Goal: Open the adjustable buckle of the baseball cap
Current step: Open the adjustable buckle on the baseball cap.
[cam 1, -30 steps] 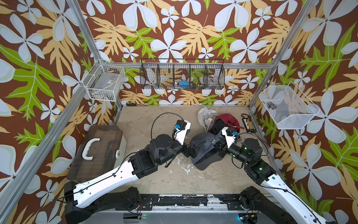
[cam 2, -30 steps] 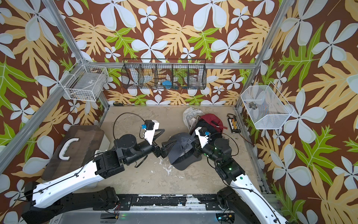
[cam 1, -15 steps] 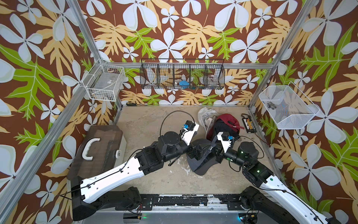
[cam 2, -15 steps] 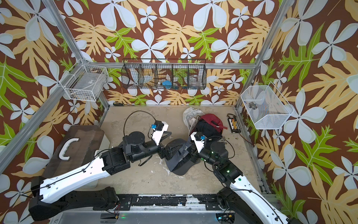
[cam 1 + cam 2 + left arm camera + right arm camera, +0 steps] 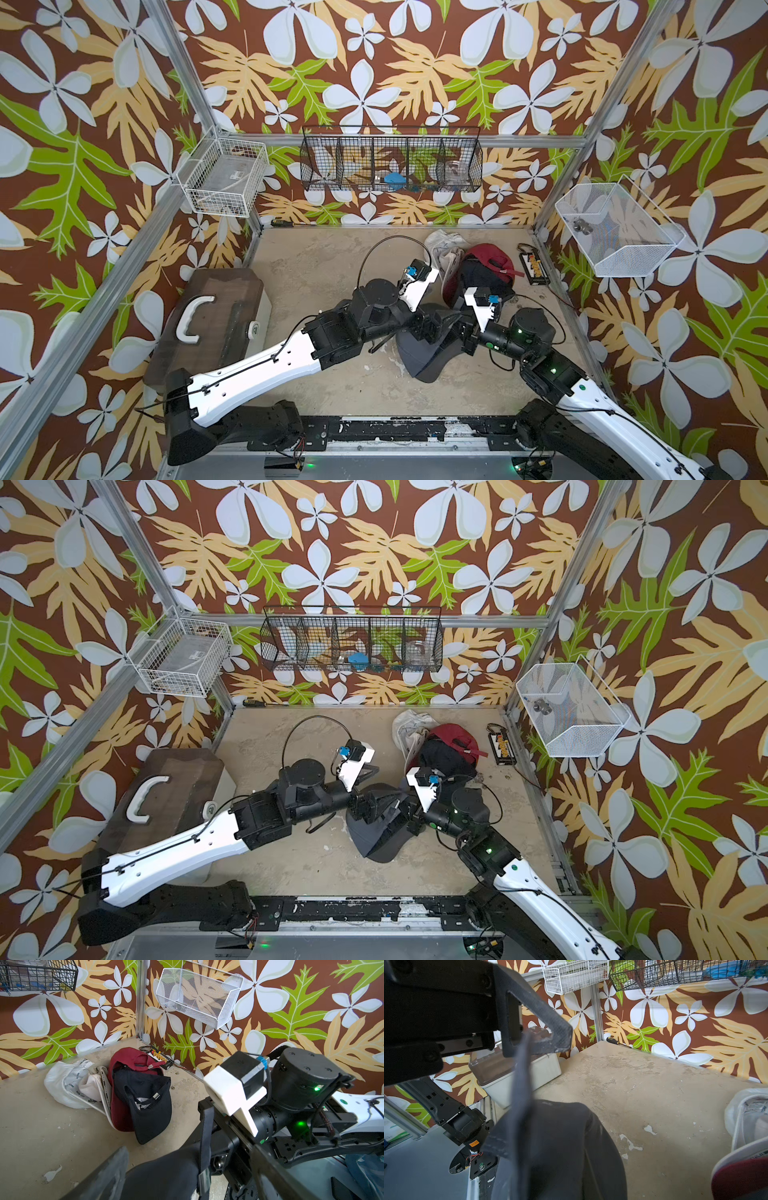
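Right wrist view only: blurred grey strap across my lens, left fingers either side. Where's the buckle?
Observer: Left wrist view shows what looks like a metal buckle partway along the strap, away from the right gripper's hold.
Operator: Cap orientation?
Observer: In both top views the grey cap sits between the arms, brim toward the robot's base.
Operator: Other caps near?
Observer: A black cap lies on the red cap, apart from the arms.
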